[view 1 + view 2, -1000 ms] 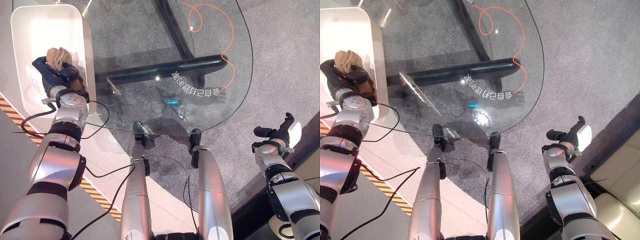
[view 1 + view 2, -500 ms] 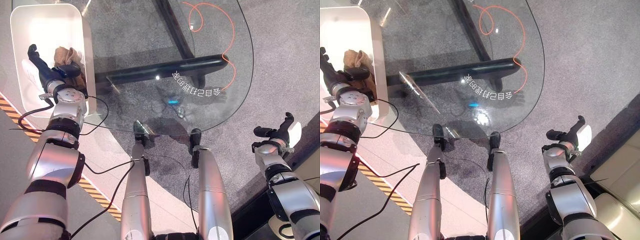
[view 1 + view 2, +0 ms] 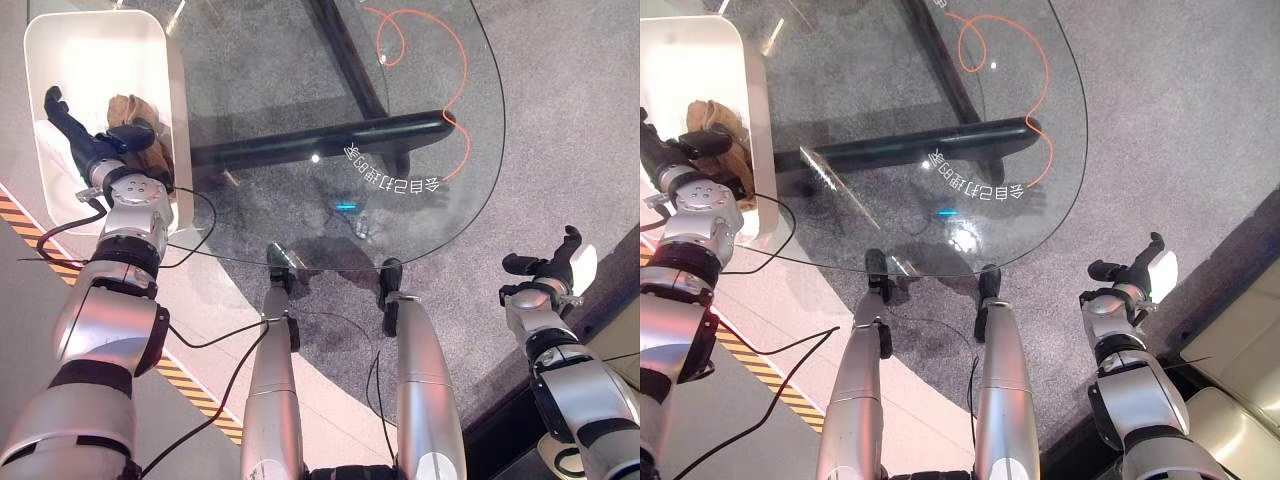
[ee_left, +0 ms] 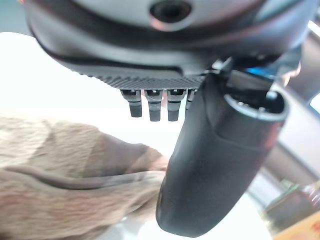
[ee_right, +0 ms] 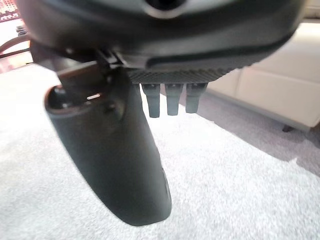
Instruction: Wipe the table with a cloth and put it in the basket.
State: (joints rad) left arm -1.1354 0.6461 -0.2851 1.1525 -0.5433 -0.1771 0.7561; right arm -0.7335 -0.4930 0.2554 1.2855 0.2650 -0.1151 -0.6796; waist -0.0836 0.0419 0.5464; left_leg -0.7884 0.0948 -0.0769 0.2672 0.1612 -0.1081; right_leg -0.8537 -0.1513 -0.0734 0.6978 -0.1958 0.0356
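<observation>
Upper left of the head views: you've got the white basket (image 3: pixel 60 40) w/ the tan cloth (image 3: pixel 132 108) lying inside it, near the basket's right wall. Your left hand (image 3: pixel 88 150) sits over the basket just beside the cloth; fingers stretched out straight toward the top of the frame, thumb angled toward the cloth, nothing gripped. In the left wrist view the cloth (image 4: pixel 65 170) lies loose past the thumb. The glass table (image 3: pixel 330 200) fills the centre & top. Lower right: your right hand (image 3: pixel 553 268) hangs over grey carpet (image 3: pixel 1180 120), fingers relaxed & spread, empty.
</observation>
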